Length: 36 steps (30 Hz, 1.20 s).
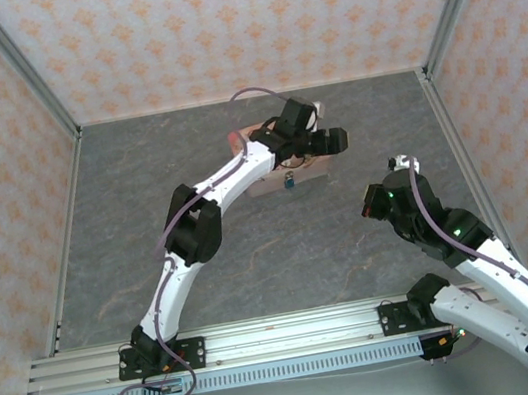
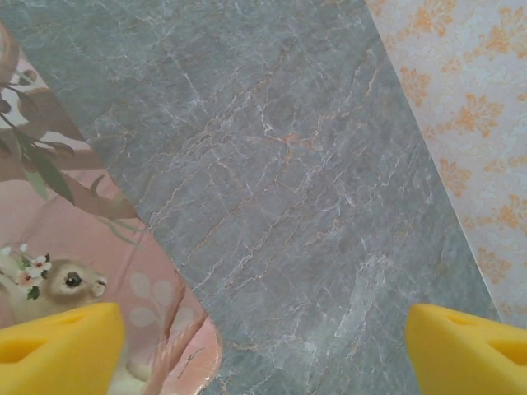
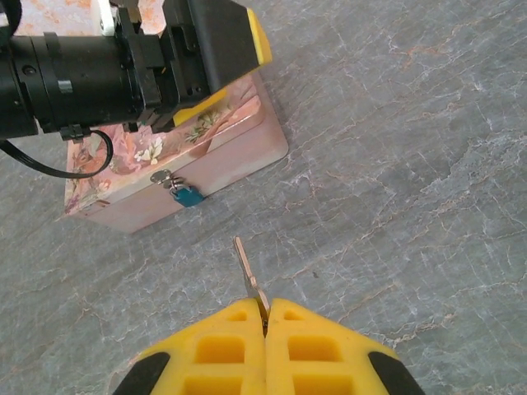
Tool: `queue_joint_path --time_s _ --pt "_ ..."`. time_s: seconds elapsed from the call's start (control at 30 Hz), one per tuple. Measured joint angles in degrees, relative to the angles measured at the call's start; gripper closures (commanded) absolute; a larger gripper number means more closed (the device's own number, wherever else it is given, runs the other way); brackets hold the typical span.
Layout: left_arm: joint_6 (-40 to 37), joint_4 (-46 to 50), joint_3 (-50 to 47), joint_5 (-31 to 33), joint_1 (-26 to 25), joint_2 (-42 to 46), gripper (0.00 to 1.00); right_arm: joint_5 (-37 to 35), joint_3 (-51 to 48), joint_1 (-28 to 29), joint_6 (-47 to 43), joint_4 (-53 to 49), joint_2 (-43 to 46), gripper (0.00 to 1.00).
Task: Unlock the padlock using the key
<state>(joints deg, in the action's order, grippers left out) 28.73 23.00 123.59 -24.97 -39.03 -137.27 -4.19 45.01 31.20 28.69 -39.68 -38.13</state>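
Padlock [image 3: 188, 196]: tiny, squarish, teal-blue, hanging from a metal hasp [image 3: 164, 178] on the front wall of the pink floral tin [image 3: 235, 152]. Key [image 3: 249, 276]: thin, brassy, pinched by the right gripper [image 3: 265, 311], its long axis aimed toward the tin, apart from the padlock. Left gripper [image 2: 263, 346] is spread wide over the tin's corner.

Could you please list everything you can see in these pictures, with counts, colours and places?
tin box: one, pink, illustrated, far middle of the table
padlock: one, blue-teal, hanging on the tin box's front hasp
key: one, brassy, pointing toward the padlock, apart from it
table: one, grey marbled
walls: three, pale with orange pattern, around the table
left hand: one, yellow fingers, open, above the tin box's edge
right hand: one, yellow fingers, shut on the key, nearer than the tin box
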Motion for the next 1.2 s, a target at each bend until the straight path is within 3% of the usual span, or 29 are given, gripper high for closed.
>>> queue_joint_path --time_s 0.33,0.63,0.83,1.2 --pt "-0.13 -10.38 -24.65 -0.11 -1.16 14.36 0.13 -0.28 0.00 -0.07 -0.07 -0.15 -0.87 1.00" --pt "2.89 -19.04 -42.05 1.88 -4.26 25.11 0.13 6.40 -1.18 -3.37 -0.22 2.80 -4.15 1.00" --pt "5.51 -23.34 -48.48 2.89 -6.01 29.14 0.13 11.61 -3.63 -5.27 -0.02 6.23 -4.98 1.00" --pt "6.54 -20.70 -51.89 5.31 -6.08 37.64 0.10 20.17 -6.93 -5.53 0.07 14.36 -8.72 1.00"
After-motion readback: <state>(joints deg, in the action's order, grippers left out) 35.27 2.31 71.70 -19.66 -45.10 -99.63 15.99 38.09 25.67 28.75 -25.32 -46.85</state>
